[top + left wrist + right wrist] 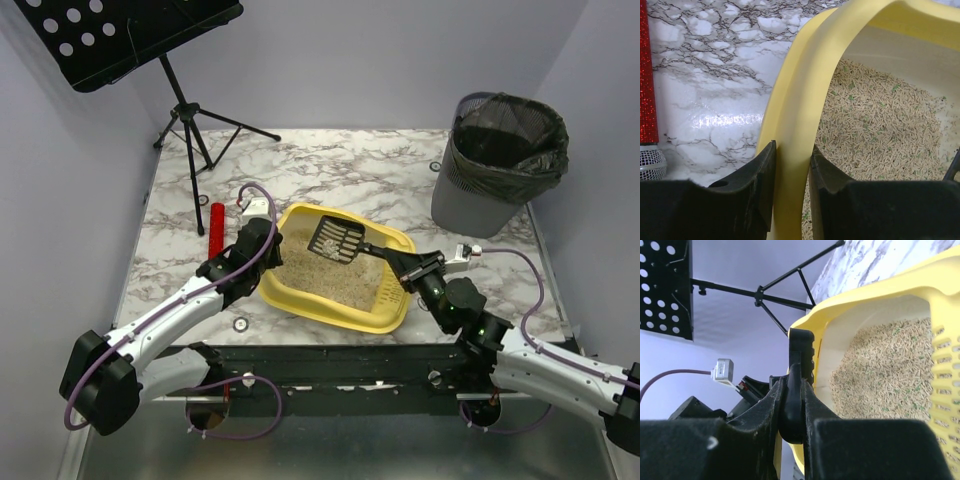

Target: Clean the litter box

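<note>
The yellow litter box [395,320] lies in the middle of the marble table, holding beige pellet litter [320,270], with a slotted sieve section at its right end [946,390]. My left gripper [262,240] is shut on the box's left rim [792,150], one finger outside and one inside. My right gripper [400,262] is shut on the handle of a black slotted scoop [335,240], held edge-on between the fingers in the right wrist view [800,375]. The scoop head hovers over the far part of the box with some pellets on it.
A grey bin with a black bag [497,165] stands at the back right. A red stick [215,232] lies left of the box, also in the left wrist view [646,75]. A black music stand [185,110] stands at the back left.
</note>
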Motion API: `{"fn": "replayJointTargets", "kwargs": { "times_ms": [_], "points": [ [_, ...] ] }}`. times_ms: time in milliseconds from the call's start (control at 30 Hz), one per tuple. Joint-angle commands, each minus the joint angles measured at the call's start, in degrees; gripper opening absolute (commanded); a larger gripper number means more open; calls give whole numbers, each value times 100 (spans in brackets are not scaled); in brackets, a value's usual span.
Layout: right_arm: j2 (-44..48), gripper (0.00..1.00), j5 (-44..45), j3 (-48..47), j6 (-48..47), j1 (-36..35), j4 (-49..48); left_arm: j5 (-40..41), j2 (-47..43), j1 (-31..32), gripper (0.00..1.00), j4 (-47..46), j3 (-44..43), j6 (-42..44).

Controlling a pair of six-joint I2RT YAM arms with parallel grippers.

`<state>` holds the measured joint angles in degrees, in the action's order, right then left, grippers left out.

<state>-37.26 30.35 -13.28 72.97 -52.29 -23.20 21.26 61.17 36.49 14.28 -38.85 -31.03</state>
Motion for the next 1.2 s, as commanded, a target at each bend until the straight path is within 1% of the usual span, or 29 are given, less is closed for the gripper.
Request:
{"fn": "replayJointTargets", "kwargs": {
  "times_ms": [0, 33, 67, 100, 133, 167, 200, 233, 267, 300, 333, 400, 433, 467, 500, 567, 633, 667, 700, 767, 800, 833, 867, 900, 1000, 1167],
  "points": [
    [184, 0, 157, -18, 54, -18, 17, -183, -131, 34, 24, -136, 88, -211],
    [166, 0, -53, -8, -236, -9, -200, -183, -149, 34, 24, -162, 106, -202],
    [149, 0, -186, -95, -544, -9, -159, -192, -158, 25, 24, -198, 132, -193],
    [261, 0, -31, -270, -495, -9, 442, -201, -149, 25, 24, -189, 123, -176],
    [376, 1, 197, -307, -233, -9, 866, -201, -140, 34, 24, -172, 115, -167],
    [481, 0, 469, -255, 196, -9, 1026, -218, -149, 25, 24, -172, 97, -150],
    [613, 0, 411, -11, 52, -9, 489, -271, -140, 25, 24, -250, 114, -115],
    [597, 0, 280, 35, -184, -18, 205, -341, -131, 25, 24, -338, 123, 25],
    [553, 0, -43, -25, -500, -18, 106, -446, -114, 34, 24, -460, 149, 166],
    [466, 0, -134, -139, -668, -9, 262, -682, -79, 25, 24, -670, 141, 280],
    [343, 1, -187, -444, -800, -18, 464, -789, 0, 25, 24, -768, 115, 516],
    [298, 0, -91, -658, -986, -18, 1095, -1052, 123, 34, 23, -1083, 9, 798],
    [341, 0, -38, -719, -995, -18, 1212, -1271, 219, 25, 22, -1216, 0, 991],
    [403, 0, 23, -685, -960, -9, 1256, -1482, 290, 16, 22, -1331, -69, 1446],
    [455, 0, 32, -624, -925, -18, 1257, -1675, 334, 16, 19, -1401, -114, 1842],
    [709, 0, 50, -492, -907, -9, 1274, -1783, 440, 7, 14, -1621, -201, 2588],
    [930, 0, 103, -413, -838, -9, 1432, -1949, 536, -2, 12, -1876, -298, 2882],
    [1113, 1, 146, -299, -628, -9, 1493, -2411, 571, -10, 12, -1903, -455, 3248],
    [1193, 1, 208, -246, -496, -9, 1581, -2668, 615, -19, 12, -1946, -526, 3400],
    [1317, 0, 200, -132, -276, -9, 1582, -3142, 817, -19, 12, -1930, -798, 3699],
    [1361, 0, 121, -88, -231, -18, 1582, -3241, 905, -10, 12, -1764, -921, 4031],
    [1361, 0, 68, -70, -222, -9, 1591, -3224, 1141, -10, 12, -1710, -1036, 4086],
    [1353, 0, 16, -61, -161, -9, 1591, -3129, 1274, -19, 12, -1640, -1333, 4104],
    [1274, 0, -63, -52, -108, -9, 1599, -2997, 1423, -19, 12, -1439, -1492, 4157],
    [1142, 1, -125, -61, 42, -9, 1599, -2961, 1994, -28, 11, -1017, -2046, 4481],
    [966, 0, -47, -219, -46, -9, 1626, -2943, 2697, -115, 9, -796, -2793, 4886]
  ]
}}
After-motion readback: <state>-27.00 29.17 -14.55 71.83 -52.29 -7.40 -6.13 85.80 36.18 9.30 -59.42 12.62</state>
